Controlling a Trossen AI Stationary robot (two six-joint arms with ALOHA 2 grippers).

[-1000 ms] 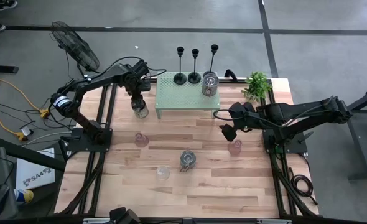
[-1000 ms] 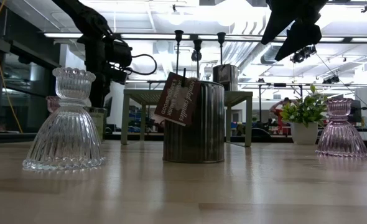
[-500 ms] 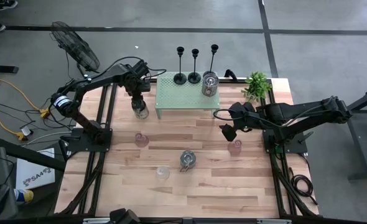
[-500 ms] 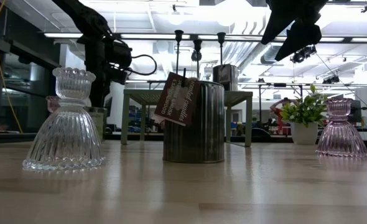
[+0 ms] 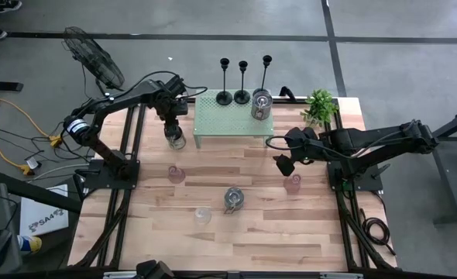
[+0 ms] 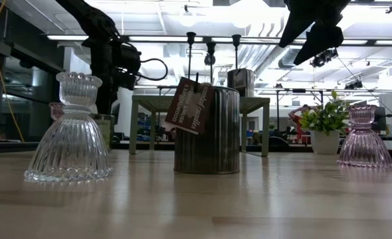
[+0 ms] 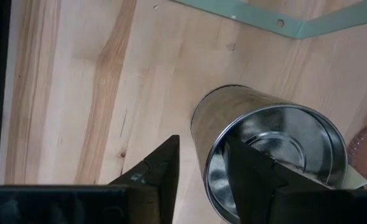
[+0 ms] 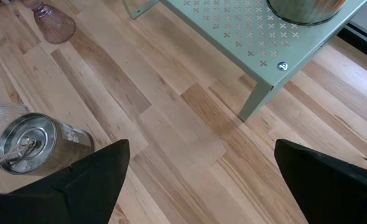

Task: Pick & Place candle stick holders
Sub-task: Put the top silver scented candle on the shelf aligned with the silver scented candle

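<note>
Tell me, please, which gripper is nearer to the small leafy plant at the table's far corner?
Right. The right gripper hangs open over the table just in front of the plant; the left gripper is across the table, beyond the green shelf, straddling a silvery jar's rim.

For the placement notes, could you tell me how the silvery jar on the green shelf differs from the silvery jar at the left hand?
The jar on the shelf stands raised on the green shelf, untouched; the jar at the left hand sits on the table beside the shelf. The left hand straddles that jar's rim, one finger inside. No hand is at the shelf jar. Both are squat, silvery and upright.
</note>
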